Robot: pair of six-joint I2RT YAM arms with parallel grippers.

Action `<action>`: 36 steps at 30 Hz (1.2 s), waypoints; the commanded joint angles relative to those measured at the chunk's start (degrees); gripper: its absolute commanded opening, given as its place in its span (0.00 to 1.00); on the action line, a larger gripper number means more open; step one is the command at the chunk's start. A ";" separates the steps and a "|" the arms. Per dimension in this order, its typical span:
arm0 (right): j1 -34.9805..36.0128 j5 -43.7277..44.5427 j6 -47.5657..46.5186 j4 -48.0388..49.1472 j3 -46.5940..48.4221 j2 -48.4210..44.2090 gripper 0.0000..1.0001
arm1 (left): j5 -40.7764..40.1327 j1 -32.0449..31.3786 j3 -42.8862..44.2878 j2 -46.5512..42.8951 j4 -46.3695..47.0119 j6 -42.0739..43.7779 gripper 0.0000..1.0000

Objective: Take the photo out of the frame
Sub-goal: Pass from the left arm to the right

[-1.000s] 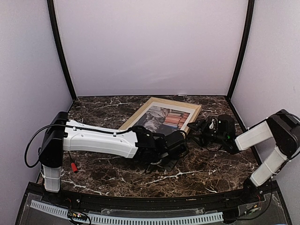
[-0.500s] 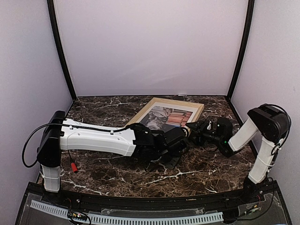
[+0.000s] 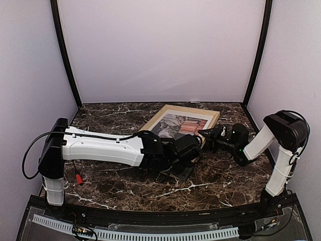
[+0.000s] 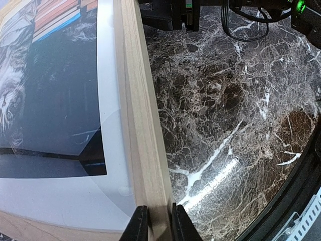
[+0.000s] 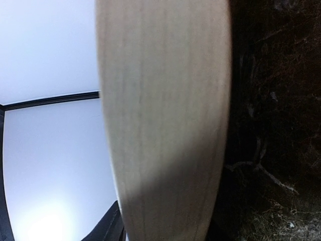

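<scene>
The light wood frame (image 3: 150, 120) lies across the back middle of the marble table, with the cat-and-books photo (image 3: 178, 124) inside it under a white border. My left gripper (image 3: 198, 144) is at the frame's near right side. In the left wrist view its gripper (image 4: 155, 225) is shut across the wood moulding (image 4: 143, 120), with the photo (image 4: 50, 100) to the left. My right gripper (image 3: 205, 134) is at the frame's right edge. Its wrist view is filled by the moulding (image 5: 165, 125), which sits between the jaws, and one dark finger (image 5: 111, 226) touches its left side.
A small red object (image 3: 79, 179) lies on the table by the left arm's base. Pale walls with black corner posts (image 3: 253, 55) close in the back and both sides. A black rail (image 3: 150, 221) runs along the near edge. The right arm's black wrist (image 4: 175, 12) shows past the frame's far end.
The right arm has folded in, brought its gripper onto the frame's right edge and narrowed its jaws round the moulding. The frame has shifted slightly right. The left gripper keeps its grip.
</scene>
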 commanded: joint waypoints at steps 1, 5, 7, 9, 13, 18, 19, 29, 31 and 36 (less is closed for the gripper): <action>-0.47 -0.37 -1.70 1.18 0.64 -0.84 0.38 | 2.99 -0.48 2.80 -5.15 4.55 1.10 0.00; -0.43 -0.23 -2.67 -0.02 0.94 -1.69 0.29 | 2.99 -0.47 2.75 -5.21 4.46 1.04 0.00; -0.43 -0.15 -3.38 -1.22 1.19 -2.22 0.22 | 3.01 -0.47 2.75 -5.17 4.40 0.99 0.00; -0.47 0.00 -4.32 -3.30 1.48 -2.94 0.15 | 2.90 -0.47 2.85 -5.16 4.22 0.98 0.00; -0.45 0.36 -6.26 -6.60 2.01 -4.96 0.03 | 2.91 -0.45 2.97 -5.51 3.89 0.83 0.21; -0.55 0.98 -8.61 -11.03 2.83 -7.80 0.00 | 2.23 -0.47 2.76 -6.84 3.23 0.81 0.41; -0.52 1.11 -9.09 -12.02 3.01 -8.46 0.00 | 2.00 -0.47 2.76 -7.04 3.03 0.89 0.46; -1.07 3.04 -17.56 -27.99 7.24 -17.24 0.00 | -7.52 -0.28 -0.58 -13.72 -2.36 1.74 0.73; -1.28 4.07 -20.27 -33.14 8.95 -19.63 0.00 | -8.76 0.05 -2.83 -15.87 -2.70 1.59 0.83; -2.04 7.09 -27.60 -47.18 14.06 -25.87 0.00 | -10.27 1.91 -9.86 -21.81 -2.70 -0.06 0.93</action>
